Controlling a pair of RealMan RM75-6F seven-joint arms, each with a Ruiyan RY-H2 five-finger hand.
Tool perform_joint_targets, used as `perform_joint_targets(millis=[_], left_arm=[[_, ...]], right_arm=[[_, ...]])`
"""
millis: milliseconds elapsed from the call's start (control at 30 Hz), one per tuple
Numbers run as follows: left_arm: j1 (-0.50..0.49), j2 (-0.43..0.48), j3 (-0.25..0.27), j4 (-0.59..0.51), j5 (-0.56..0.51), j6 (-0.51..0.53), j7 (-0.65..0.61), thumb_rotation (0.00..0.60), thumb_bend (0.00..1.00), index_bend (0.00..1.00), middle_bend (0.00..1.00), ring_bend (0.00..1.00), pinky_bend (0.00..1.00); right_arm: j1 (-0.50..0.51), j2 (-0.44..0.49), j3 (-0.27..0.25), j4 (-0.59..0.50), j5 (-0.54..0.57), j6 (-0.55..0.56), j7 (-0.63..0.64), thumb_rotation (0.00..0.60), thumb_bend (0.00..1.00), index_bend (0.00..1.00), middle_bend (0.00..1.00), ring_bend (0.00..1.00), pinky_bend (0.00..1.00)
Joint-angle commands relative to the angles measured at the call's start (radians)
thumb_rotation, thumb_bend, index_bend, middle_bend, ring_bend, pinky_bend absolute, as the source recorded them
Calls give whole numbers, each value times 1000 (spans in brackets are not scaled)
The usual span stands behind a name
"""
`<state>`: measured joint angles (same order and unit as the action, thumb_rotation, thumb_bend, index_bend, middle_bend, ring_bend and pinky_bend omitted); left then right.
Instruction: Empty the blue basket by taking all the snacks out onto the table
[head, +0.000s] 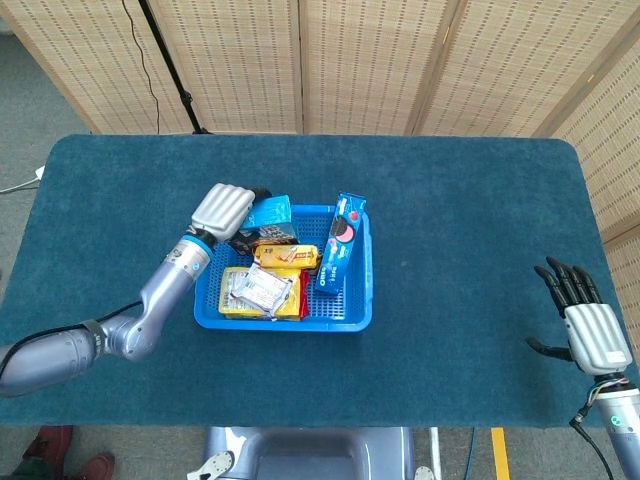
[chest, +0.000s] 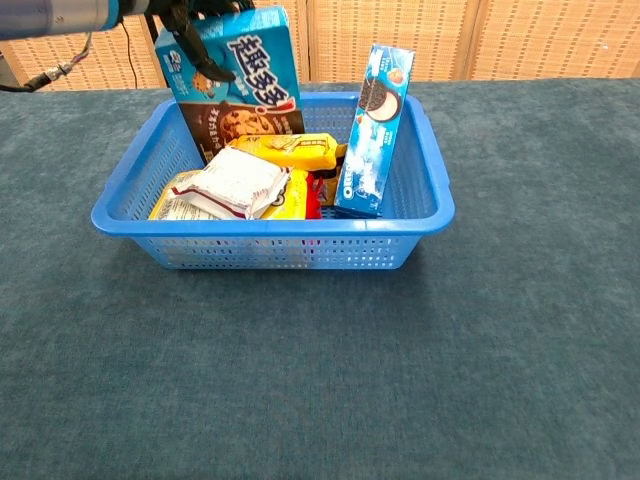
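Left hand (head: 222, 208): at the basket's far-left corner, closed round the top of the cookie box (head: 262, 222), thumb across its front face in the chest view.
Right hand (head: 588, 330): fingers spread, holding nothing, over the table's right near edge, well apart from the basket.
Cookie box: upright, slightly tilted, its lower end seemingly still inside the basket, directly under the left hand.
Basket (head: 352, 318): blue, at mid-table, left of centre.
Still inside: tall Oreo box (head: 338, 245) leaning on the far wall; yellow packet (head: 287, 257) in the middle; white packet (head: 258, 291) on more yellow packets at the near left.
Progress: barely begun, judging by the full basket; no snack lies on the table (head: 470, 220) yet.
Left to do: set the cookie box on the table, then remove all the rest.
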<state>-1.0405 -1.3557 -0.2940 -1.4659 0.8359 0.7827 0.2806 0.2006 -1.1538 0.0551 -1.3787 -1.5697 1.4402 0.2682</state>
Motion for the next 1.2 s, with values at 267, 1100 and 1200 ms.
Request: perform_joint_targets(millis=[267, 1100, 1200], left_arm=[[264, 366, -72, -209, 253, 224, -311, 600, 402, 593, 508, 529, 590], [512, 334, 94, -9, 559, 368, -742, 600, 78, 0, 0, 0, 0], [556, 347, 117, -75, 549, 412, -649, 600, 78, 0, 0, 0, 0]], right_arm=[[-8, 13, -18, -32, -44, 28, -10, 600, 0, 16, 0, 0, 0], [145, 35, 56, -21, -74, -77, 72, 600, 0, 10, 0, 0, 0], [219, 84, 67, -43, -68, -180, 241, 600, 0, 11, 0, 0, 0]])
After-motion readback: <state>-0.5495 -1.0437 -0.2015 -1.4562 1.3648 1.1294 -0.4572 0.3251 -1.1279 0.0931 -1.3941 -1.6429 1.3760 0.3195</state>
